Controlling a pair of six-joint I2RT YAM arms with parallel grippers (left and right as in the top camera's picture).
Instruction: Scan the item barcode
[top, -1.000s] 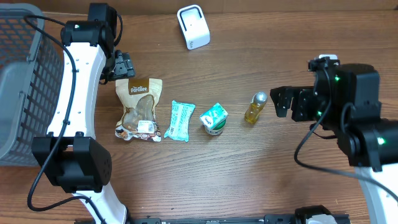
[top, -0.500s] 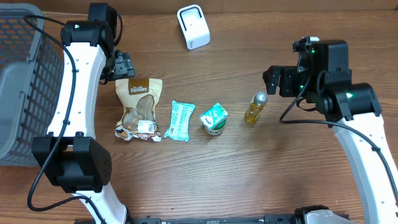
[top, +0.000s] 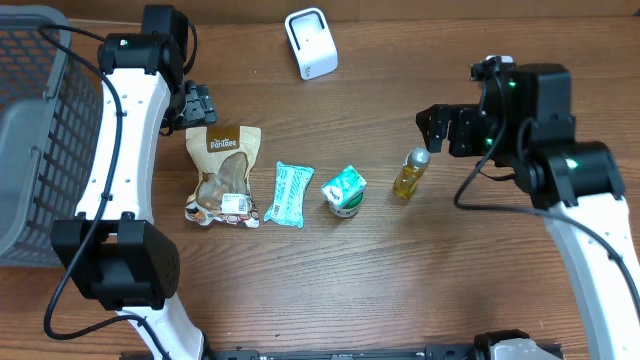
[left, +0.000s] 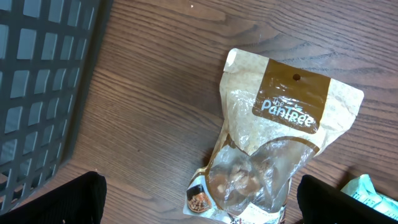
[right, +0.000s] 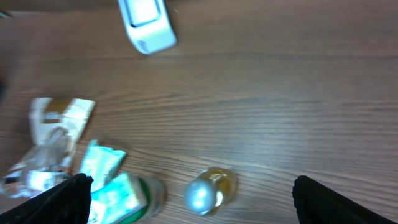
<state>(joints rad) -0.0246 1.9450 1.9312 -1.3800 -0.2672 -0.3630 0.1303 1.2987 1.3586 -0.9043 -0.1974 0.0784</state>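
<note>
You are only at the start of this job. Your left tool (top: 197, 105) is hanging wide open just above the top of the pouch (top: 224, 175), and it is holding nothing. Your right tool (top: 438, 131) is also gaping wide and empty. It is hovering near the cap end of the bottle (top: 410, 172) but not touching it.

Four things are lying in a row on the tabletop (top: 400, 270): the pouch, a green packet (top: 289, 194), a carton (top: 344, 191) and the bottle. All of them are sitting well apart from the scanner (top: 311, 43), which is standing near the far edge. The basket (top: 35, 130) is waiting at your left side.

So nothing is being shown to the scanner yet. I cannot tell which thing you are meaning to scan first. The bottle and the pouch are each lying closest to a tool. You are needing to pick one up, find its barcode, and turn that side to face the scanner. No barcode is showing clearly enough to read in these views.
</note>
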